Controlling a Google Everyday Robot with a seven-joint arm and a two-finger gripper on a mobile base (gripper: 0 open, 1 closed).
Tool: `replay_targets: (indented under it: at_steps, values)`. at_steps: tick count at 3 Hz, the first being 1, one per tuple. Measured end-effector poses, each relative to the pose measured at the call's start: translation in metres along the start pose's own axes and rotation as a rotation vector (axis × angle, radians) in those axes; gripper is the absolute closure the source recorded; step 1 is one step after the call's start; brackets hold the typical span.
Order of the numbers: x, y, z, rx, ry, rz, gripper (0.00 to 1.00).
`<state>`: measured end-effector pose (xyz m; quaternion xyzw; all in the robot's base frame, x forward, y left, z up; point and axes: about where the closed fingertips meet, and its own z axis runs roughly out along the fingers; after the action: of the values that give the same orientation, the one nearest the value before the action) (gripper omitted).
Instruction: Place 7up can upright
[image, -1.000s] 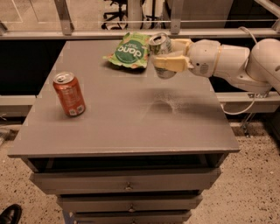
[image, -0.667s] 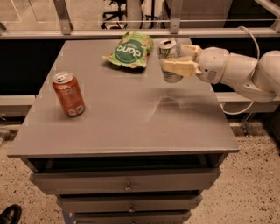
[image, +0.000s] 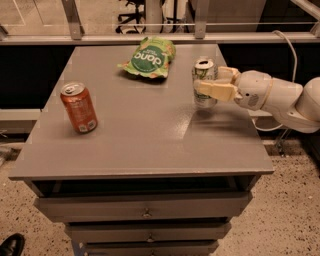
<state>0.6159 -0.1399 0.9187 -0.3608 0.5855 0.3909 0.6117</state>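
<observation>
The 7up can (image: 203, 75), silvery-white with green markings and a silver top, is held nearly upright near the right edge of the grey table (image: 140, 135). Its base looks to be just above the tabletop. My gripper (image: 209, 81) reaches in from the right and is shut on the can. One cream finger (image: 216, 90) crosses the can's front and the other (image: 228, 74) lies behind it. The white arm (image: 280, 97) extends off to the right.
An orange-red soda can (image: 79, 107) stands upright at the table's left. A green crinkled snack bag (image: 148, 58) lies at the back middle. Drawers (image: 145, 206) sit below the tabletop. A rail and a cable run behind the table.
My gripper has carried the 7up can down and a little to the right. The can has gone from tilted in the air to nearly upright just above the table.
</observation>
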Motion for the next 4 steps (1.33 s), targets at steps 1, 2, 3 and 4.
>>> replay_targets:
  at_steps: [1, 2, 3, 4]
  values:
    - [0.014, 0.004, -0.004, -0.017, -0.033, 0.061, 1.00]
    - [0.024, 0.005, -0.008, -0.020, -0.039, 0.104, 0.85]
    - [0.032, 0.006, -0.013, -0.018, -0.037, 0.133, 0.62]
    - [0.038, 0.006, -0.019, -0.010, -0.022, 0.149, 0.23]
